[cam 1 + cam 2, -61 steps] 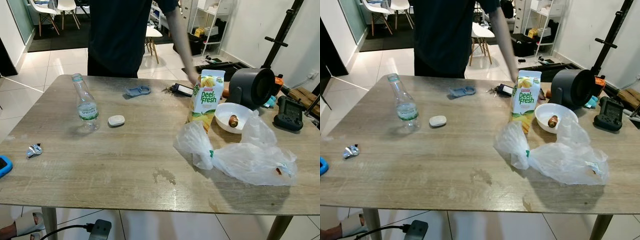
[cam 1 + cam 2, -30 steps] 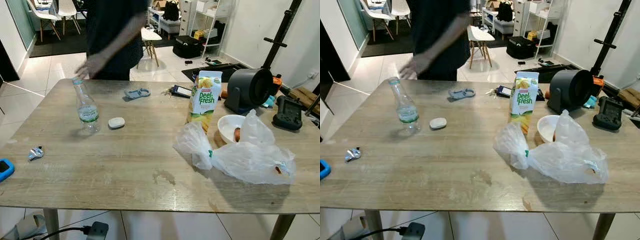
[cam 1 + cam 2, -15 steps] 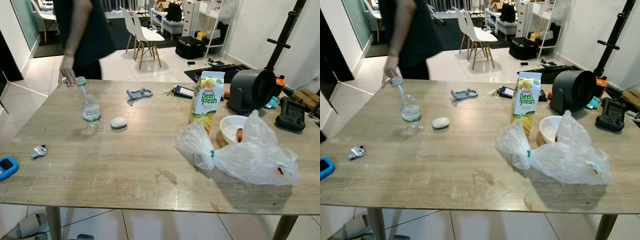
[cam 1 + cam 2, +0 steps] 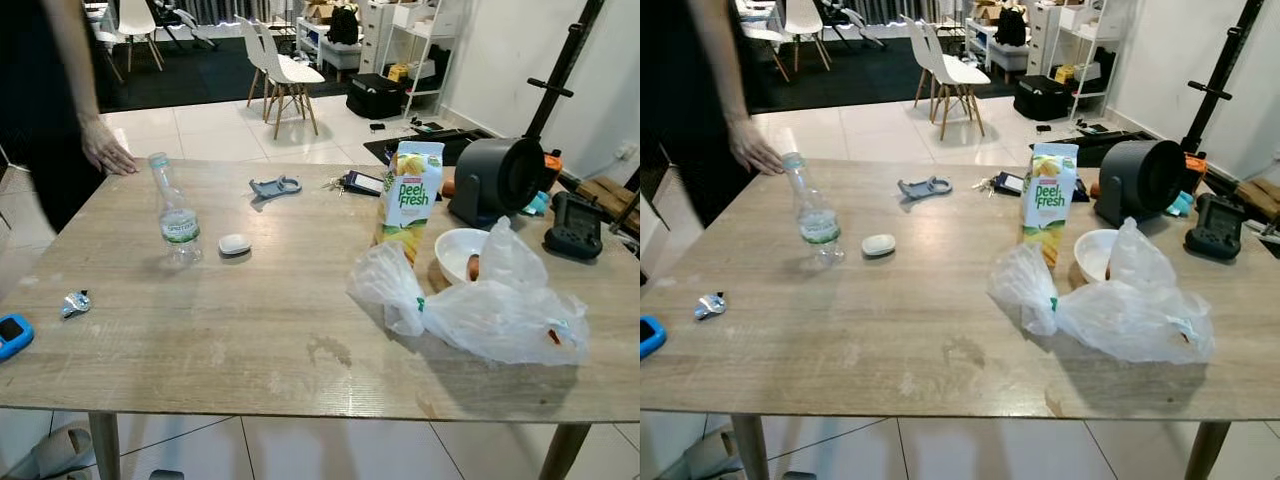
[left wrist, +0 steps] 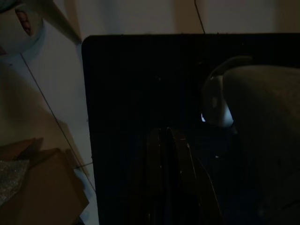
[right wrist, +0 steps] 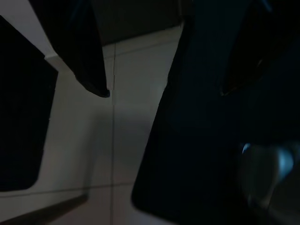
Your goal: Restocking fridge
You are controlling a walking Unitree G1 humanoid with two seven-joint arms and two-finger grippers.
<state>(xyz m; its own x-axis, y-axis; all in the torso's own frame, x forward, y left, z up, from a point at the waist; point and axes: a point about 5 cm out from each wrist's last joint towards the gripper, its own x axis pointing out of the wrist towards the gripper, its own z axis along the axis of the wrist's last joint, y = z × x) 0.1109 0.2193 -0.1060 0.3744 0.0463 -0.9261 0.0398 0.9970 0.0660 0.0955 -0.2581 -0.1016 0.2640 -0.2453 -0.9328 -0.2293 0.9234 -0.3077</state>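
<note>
Moved since earlier: person (image 4: 60,110) now at far-left corner of worktop (image 4: 260,320), formerly behind its far edge; person's palm (image 4: 108,157) resting on worktop edge, just beside water bottle (image 4: 176,212).
Juice carton (image 4: 408,203): upright, right of centre, label facing camera; likely the main item bound for the fridge, set within easy reach.
Water bottle: upright, far-left area, near small white pebble-like object (image 4: 234,244).
White bowl (image 4: 462,255): just behind plastic bag (image 4: 490,310), holding what looks like a sausage.
Plastic bag: crumpled, lying flat at right, apparently emptied of groceries.
Odds: grey opener-like tool (image 4: 275,187) and keys (image 4: 345,182) at far edge; foil scrap (image 4: 72,303) and blue device (image 4: 12,334) at near-left.
Dark round appliance (image 4: 500,175): far right, clear of the groceries.
Robot hands: both arms hanging idle below worktop; wrist views dark, finger opening impossible to tell, nothing visibly held.
Stage: judged not yet begun; no item lifted.
</note>
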